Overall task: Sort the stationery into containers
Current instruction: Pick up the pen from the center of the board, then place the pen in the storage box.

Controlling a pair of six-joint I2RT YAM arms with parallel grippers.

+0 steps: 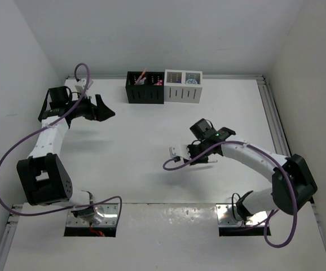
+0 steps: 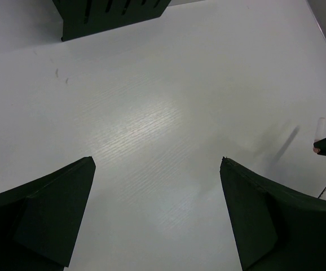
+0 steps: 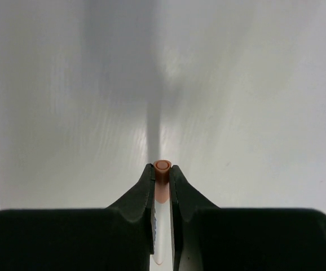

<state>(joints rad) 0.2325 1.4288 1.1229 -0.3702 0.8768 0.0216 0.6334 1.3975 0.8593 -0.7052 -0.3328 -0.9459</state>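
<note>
Two slotted boxes are counted at the far edge of the table, touching side by side: one black box and one white box. Pink pens are lodged in the black box; their number cannot be told. One pen, white with an orange end, is clamped between the narrowed fingers of the right gripper, over the table's middle, well apart from both boxes. The left gripper is spread wide, nothing held. The orange end is shown head-on only by the right wrist view.
</note>
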